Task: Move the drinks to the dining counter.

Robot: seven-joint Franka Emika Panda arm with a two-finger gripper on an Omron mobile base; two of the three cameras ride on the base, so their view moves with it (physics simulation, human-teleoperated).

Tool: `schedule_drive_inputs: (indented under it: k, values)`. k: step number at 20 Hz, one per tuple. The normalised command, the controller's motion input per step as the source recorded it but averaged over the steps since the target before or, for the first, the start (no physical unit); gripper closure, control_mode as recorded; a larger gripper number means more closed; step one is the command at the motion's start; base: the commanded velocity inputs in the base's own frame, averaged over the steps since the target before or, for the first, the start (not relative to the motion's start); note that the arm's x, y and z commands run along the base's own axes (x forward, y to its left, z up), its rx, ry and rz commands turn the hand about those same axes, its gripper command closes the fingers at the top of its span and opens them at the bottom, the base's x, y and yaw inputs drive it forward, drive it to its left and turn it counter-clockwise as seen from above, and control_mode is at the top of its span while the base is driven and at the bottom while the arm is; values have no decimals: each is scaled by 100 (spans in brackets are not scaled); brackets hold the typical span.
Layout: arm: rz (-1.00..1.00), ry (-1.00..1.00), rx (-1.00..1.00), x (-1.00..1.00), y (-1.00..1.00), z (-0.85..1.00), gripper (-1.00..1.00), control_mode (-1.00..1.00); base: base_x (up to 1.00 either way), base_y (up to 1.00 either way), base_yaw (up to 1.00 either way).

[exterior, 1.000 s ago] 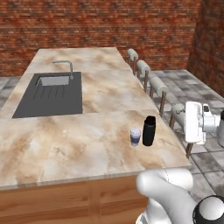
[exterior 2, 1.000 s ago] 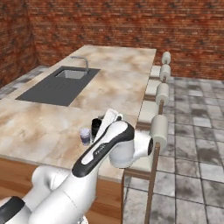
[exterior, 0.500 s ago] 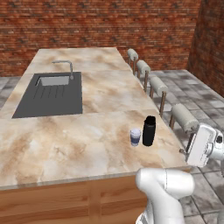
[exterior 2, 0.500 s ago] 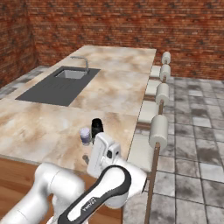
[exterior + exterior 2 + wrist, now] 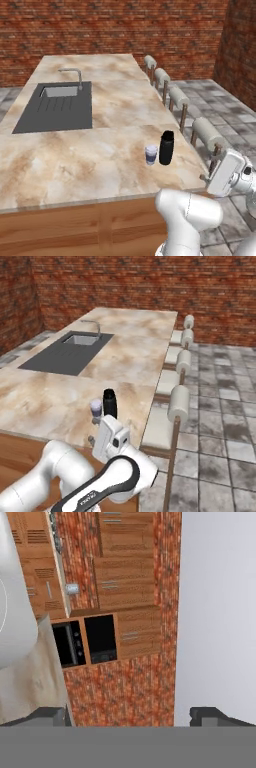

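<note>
hidden and cut-off items at the worktop

the worktop (image 5: 75,160) runs off the left edge in both base views. the white cup (image 5: 95,410) is too small to read its marking, and the hand housing (image 5: 111,439) covers its foot and that of the black bottle (image 5: 109,403) in the right base view. in the hand view the fingers (image 5: 47,716) show as dark stubs, cut by the lower edge.

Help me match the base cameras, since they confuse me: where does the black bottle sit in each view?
Left base view: black bottle right of centre, near the counter's front edge.
Right base view: black bottle left of centre, just above the arm.
Hand view: faces brick wall and cabinets instead.
Shared landmark: small white cup beside it.
</note>
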Motion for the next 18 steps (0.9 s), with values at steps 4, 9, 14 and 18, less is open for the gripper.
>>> schedule_drive_inputs:
  k: [4, 9, 14, 18]
  values:
    - [0, 0, 0, 0, 0, 0, -100, 100, -100, -94, 0]
    - [0, 0, 0, 0, 0, 0, -100, 100, -94, -100, 0]
    - [0, 0, 0, 0, 0, 0, -100, 100, -22, -100, -21]
    - [0, 0, 0, 0, 0, 0, -100, 100, 0, -100, -41]
